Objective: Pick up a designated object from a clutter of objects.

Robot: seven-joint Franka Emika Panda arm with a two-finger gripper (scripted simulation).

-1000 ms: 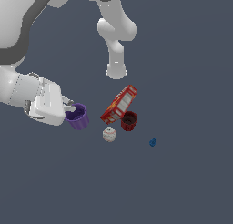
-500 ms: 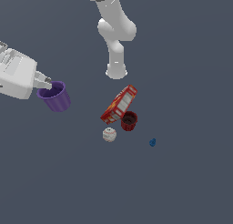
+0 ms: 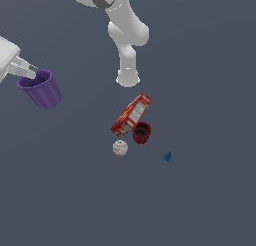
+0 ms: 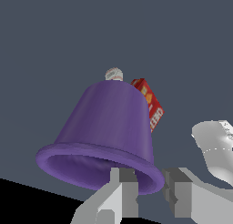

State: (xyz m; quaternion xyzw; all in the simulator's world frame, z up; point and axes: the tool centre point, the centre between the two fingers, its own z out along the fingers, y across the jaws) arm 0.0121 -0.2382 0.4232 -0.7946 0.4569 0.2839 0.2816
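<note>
The purple ribbed cup hangs in the air at the exterior view's left, tilted, held by its rim. My gripper is shut on that rim. In the wrist view the purple cup fills the middle, and my gripper pinches its rim between two grey fingers. On the floor lie the red printed box, the dark red cup, the white ball and the tiny blue piece. The wrist view shows only the ball and box behind the cup.
The arm's white base column stands beyond the red box. A white arm link shows at the wrist view's edge. The floor is flat dark grey.
My gripper has carried the purple cup upward and toward the exterior view's left, well away from the pile. The box, dark red cup, ball and blue piece have not moved.
</note>
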